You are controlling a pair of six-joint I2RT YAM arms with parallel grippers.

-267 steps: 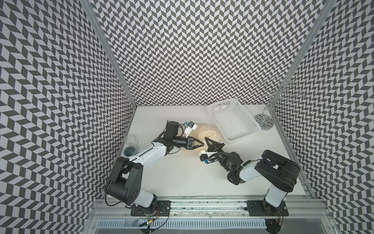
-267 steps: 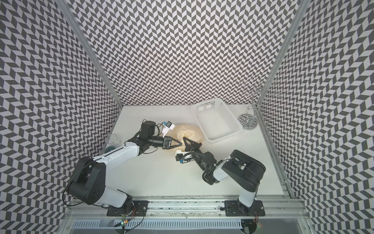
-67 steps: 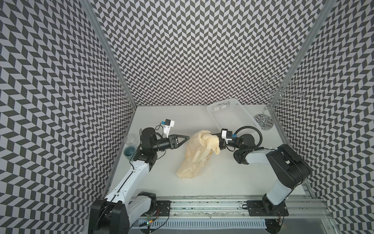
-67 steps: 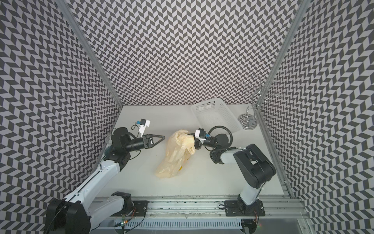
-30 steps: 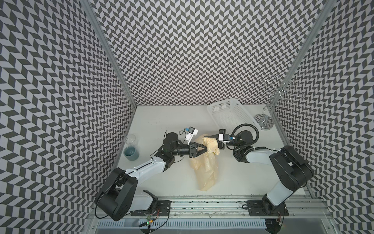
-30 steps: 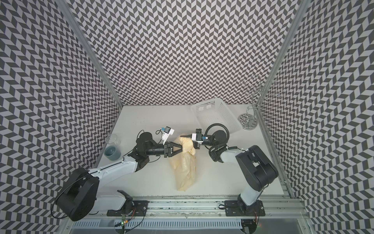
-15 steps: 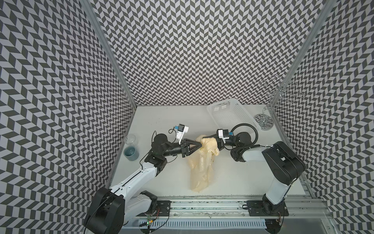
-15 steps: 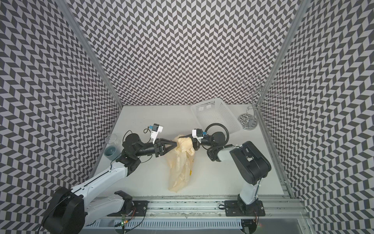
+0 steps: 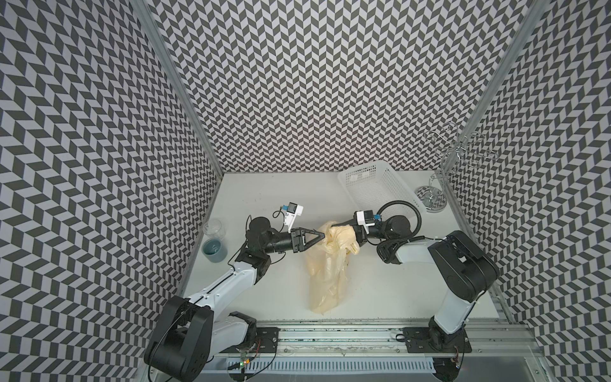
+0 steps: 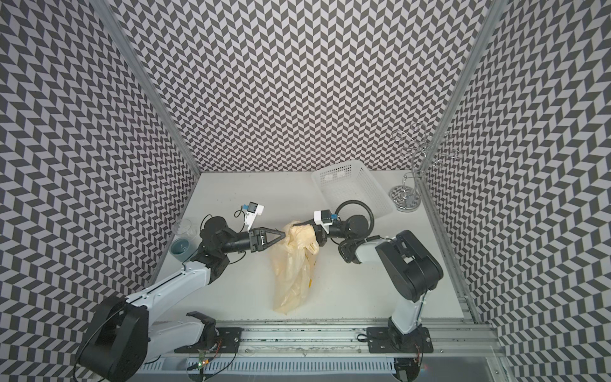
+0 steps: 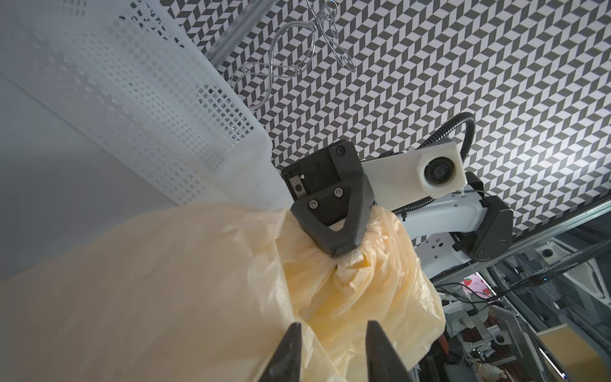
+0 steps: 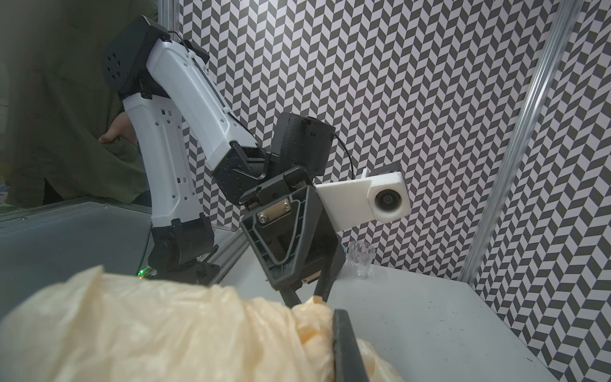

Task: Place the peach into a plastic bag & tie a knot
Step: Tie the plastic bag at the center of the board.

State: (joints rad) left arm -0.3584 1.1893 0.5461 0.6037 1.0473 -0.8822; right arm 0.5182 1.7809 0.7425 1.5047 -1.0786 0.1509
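Observation:
The cream-yellow plastic bag (image 9: 325, 264) (image 10: 291, 271) hangs long from its gathered top down to the table. My right gripper (image 10: 293, 225) (image 11: 337, 255) is shut on that gathered top. A twisted lump of plastic (image 11: 344, 274) sits just past its tips; I cannot tell whether it is a knot. My left gripper (image 9: 322, 235) (image 11: 334, 325) points at the same bunch from the opposite side. Its fingers stand apart, with bag folds (image 12: 165, 330) lying between and behind them. The peach is hidden.
A white perforated basket (image 9: 377, 188) and a wire stand (image 9: 433, 198) are at the back right. A glass with blue liquid (image 9: 215, 246) stands by the left wall. The metal rail (image 9: 330, 334) runs along the table's front edge.
The left arm's wrist has swung back toward the left wall while its fingertips stayed at the bag's top, slightly wider apart. The bag's hanging end shifted a little left. The right gripper kept its hold.

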